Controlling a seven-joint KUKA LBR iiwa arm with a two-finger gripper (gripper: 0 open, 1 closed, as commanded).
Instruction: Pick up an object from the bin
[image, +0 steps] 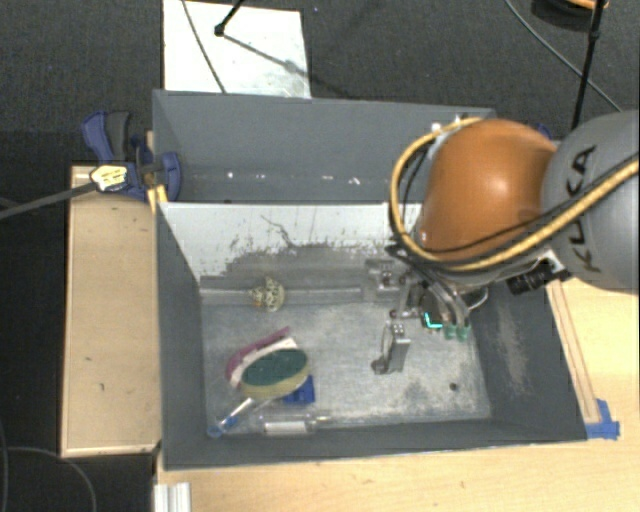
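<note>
My gripper (385, 362) hangs low over the bare floor in the right half of the bin, under the orange dome. Nothing lies directly beneath it. The nearest loose thing is a round dark-green disc with a tan rim (275, 371), to its left in the front-left part of the bin. That disc rests on a pink and white flat piece (250, 352) and a blue piece (300, 392). A small yellowish patterned ball (267, 294) lies further back on the left, near the rear wall.
A pale stick-like thing (285, 427) and a thin handle with a blue tip (224, 424) lie along the bin's front wall at the left. The arm and its cables cover the bin's rear right corner.
</note>
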